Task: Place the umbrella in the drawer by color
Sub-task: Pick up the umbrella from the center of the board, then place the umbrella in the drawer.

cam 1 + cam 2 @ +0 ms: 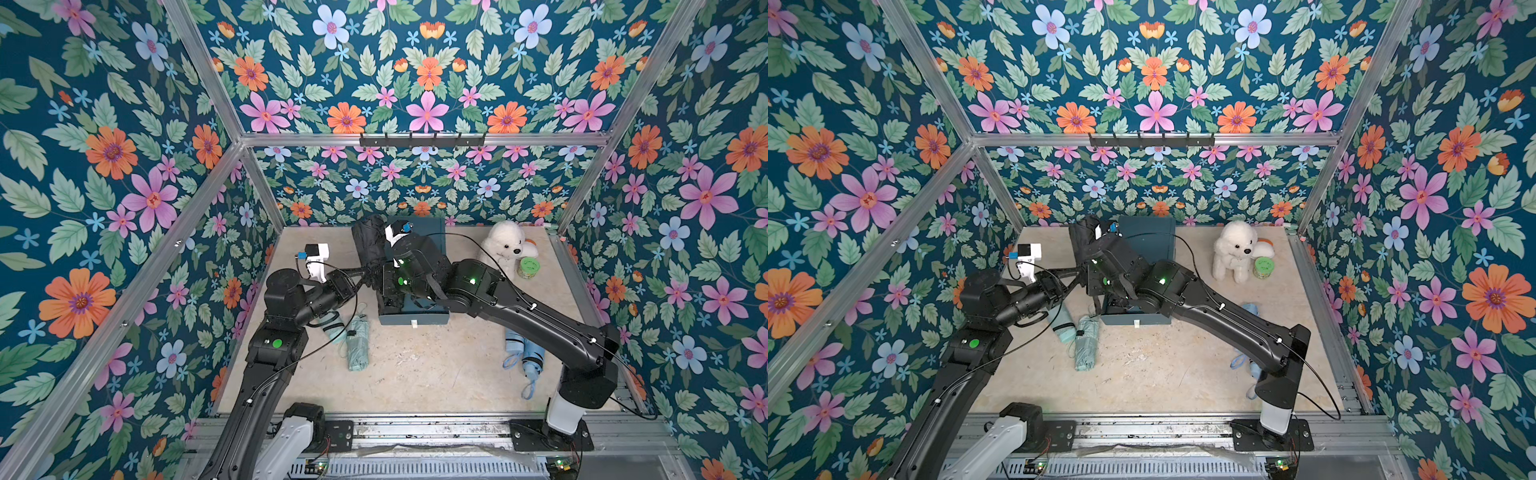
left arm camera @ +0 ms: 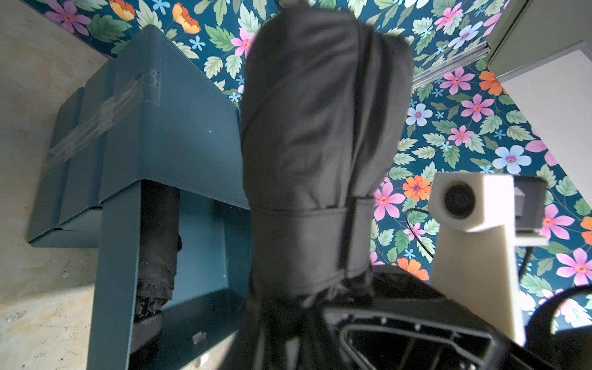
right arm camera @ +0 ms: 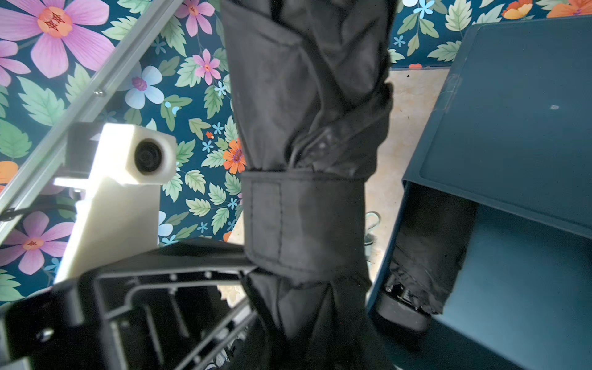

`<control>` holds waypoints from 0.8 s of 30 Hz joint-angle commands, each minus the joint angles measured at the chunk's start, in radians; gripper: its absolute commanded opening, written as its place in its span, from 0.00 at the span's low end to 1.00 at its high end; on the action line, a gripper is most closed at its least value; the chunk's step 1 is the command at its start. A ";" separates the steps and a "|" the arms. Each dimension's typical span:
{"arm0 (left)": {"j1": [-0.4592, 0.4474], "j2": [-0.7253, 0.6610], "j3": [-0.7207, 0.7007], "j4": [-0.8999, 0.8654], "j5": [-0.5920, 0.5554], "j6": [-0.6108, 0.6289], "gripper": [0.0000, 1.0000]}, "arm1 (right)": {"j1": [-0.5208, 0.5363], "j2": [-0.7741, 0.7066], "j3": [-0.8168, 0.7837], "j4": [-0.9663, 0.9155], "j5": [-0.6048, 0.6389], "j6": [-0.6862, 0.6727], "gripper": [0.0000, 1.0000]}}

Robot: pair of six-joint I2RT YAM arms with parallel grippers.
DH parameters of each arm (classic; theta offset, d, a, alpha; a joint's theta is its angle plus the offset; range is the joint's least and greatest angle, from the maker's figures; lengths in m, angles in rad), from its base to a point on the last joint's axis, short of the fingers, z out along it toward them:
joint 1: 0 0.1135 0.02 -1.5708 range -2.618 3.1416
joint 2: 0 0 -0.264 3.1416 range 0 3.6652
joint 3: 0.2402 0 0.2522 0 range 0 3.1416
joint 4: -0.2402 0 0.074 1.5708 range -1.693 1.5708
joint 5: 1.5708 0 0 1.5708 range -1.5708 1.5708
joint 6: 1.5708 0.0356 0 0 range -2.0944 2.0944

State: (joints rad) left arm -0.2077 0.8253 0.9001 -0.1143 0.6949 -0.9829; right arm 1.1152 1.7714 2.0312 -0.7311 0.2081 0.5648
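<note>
Right wrist view: the left gripper [image 3: 246, 285] and the right gripper [image 2: 339, 314] meet at the lower end of the black umbrella [image 3: 304, 128], raised just left of the teal drawer unit [image 3: 512, 112] — I cannot tell which jaws actually clamp it. The pulled-out drawer [image 3: 519, 282] contains a second black umbrella [image 3: 426, 256]. Nearer, in both top views, a mint umbrella [image 1: 358, 343] and a blue umbrella [image 1: 525, 353] lie on the table [image 1: 415, 374].
</note>
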 commanded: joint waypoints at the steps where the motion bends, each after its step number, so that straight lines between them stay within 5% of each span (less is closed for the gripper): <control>1: 0.001 0.022 0.044 -0.040 -0.119 0.115 0.63 | -0.037 -0.046 0.013 -0.062 -0.033 0.033 0.00; 8: -0.028 0.151 0.044 -0.092 -0.254 0.248 0.61 | -0.125 -0.221 -0.056 -0.181 -0.270 0.195 0.00; 12: -0.186 0.193 0.023 -0.092 -0.402 0.311 0.61 | -0.222 -0.367 -0.326 -0.052 -0.535 0.385 0.00; 16: -0.247 0.201 -0.009 -0.092 -0.493 0.316 0.58 | -0.242 -0.403 -0.417 -0.074 -0.594 0.442 0.00; 24: -0.272 0.207 -0.062 -0.097 -0.554 0.330 0.51 | -0.243 -0.470 -0.645 0.182 -0.676 0.681 0.00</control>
State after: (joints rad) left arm -0.4709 1.0302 0.8440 -0.2169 0.1814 -0.6746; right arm 0.8715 1.3300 1.4399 -0.7399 -0.4122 1.1118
